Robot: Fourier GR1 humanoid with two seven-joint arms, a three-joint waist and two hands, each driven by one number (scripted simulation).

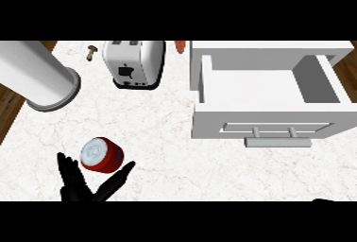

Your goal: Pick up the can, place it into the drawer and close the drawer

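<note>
A red can (102, 155) with a silver top stands on the white marble counter at the lower left. My left hand (82, 186) is just below it, open, its fingers on the can's left and its thumb on the right, neither clearly touching. The white drawer (268, 124) stands pulled out at the right, nothing inside, its bar handle (277, 141) facing me. Only a dark sliver of my right hand (330, 200) shows at the bottom right edge.
A white toaster (134, 63) stands at the back centre. A big white cylinder (36, 76) stands at the back left. A small brown item (91, 52) and an orange-red item (181, 46) sit along the back edge. Wooden floor shows at the left.
</note>
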